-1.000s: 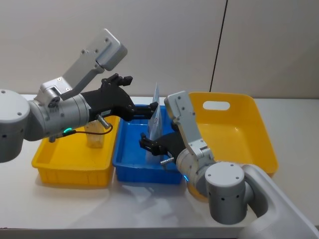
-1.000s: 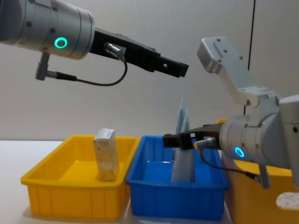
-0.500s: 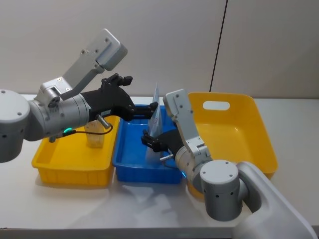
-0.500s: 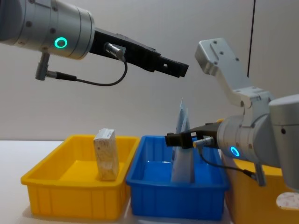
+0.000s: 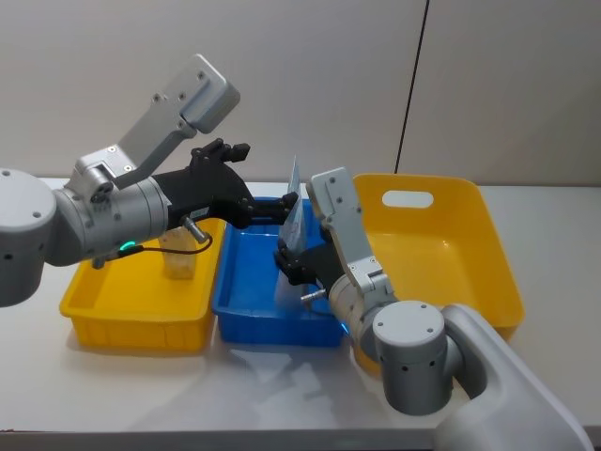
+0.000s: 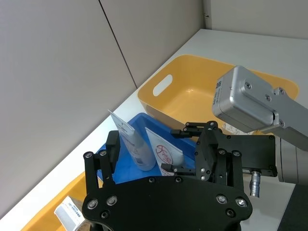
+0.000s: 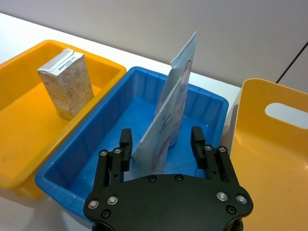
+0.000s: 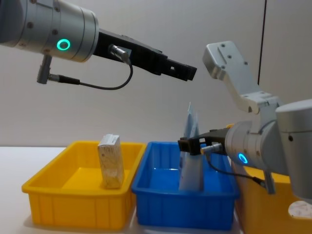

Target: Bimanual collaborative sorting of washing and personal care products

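Note:
Two tubes stand leaning together in the blue tray [image 5: 246,303]: a pale blue tapered tube [image 6: 134,144] and a cream tube [image 6: 166,155] with a red mark. My right gripper [image 7: 161,142] is over that tray and open, with a finger on either side of the nearer tube [image 7: 161,126]; in the head view the right gripper [image 5: 286,261] sits just in front of the tubes [image 5: 294,218]. A beige box [image 7: 66,84] stands upright in the small yellow tray [image 5: 122,310]. My left gripper [image 5: 261,177] hovers open and empty above the two trays.
A large yellow bin [image 5: 488,235] with a handle slot sits to the right of the blue tray. A white patterned pack [image 8: 298,209] lies in it. The three containers stand side by side, close to the table's back edge.
My right gripper has shifted a little to the right over the blue tray, toward the tubes. The tubes, the box and the left arm have not moved.

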`<state>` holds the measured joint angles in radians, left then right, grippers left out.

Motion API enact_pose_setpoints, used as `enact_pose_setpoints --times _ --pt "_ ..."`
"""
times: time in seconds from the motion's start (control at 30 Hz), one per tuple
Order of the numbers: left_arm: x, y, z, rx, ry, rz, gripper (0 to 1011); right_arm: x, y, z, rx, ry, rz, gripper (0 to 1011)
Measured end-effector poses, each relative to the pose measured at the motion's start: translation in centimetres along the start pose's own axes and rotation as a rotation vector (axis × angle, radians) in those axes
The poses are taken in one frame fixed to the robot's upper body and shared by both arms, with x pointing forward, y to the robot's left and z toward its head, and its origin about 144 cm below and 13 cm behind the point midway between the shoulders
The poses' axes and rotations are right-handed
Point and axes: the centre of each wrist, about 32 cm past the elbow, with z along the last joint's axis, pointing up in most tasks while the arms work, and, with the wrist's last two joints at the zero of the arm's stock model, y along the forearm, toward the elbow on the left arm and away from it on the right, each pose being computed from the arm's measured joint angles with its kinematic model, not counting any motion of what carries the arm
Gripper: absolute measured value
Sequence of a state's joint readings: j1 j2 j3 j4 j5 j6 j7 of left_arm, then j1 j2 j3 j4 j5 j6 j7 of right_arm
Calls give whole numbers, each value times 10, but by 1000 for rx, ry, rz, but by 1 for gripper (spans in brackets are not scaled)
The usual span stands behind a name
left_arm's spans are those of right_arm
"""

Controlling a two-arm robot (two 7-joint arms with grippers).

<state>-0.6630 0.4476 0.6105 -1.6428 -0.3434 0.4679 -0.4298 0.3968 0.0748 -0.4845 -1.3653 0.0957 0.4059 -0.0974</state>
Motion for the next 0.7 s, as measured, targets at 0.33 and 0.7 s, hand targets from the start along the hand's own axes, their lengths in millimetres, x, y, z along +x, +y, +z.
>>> enact_pose_setpoints --times 0.33,0.7 --pt "0 0 0 0 0 0 1001 0 1 0 0 -2 -4 406" --pt "0 0 0 0 0 0 1001 0 1 0 1 -2 -6 106"
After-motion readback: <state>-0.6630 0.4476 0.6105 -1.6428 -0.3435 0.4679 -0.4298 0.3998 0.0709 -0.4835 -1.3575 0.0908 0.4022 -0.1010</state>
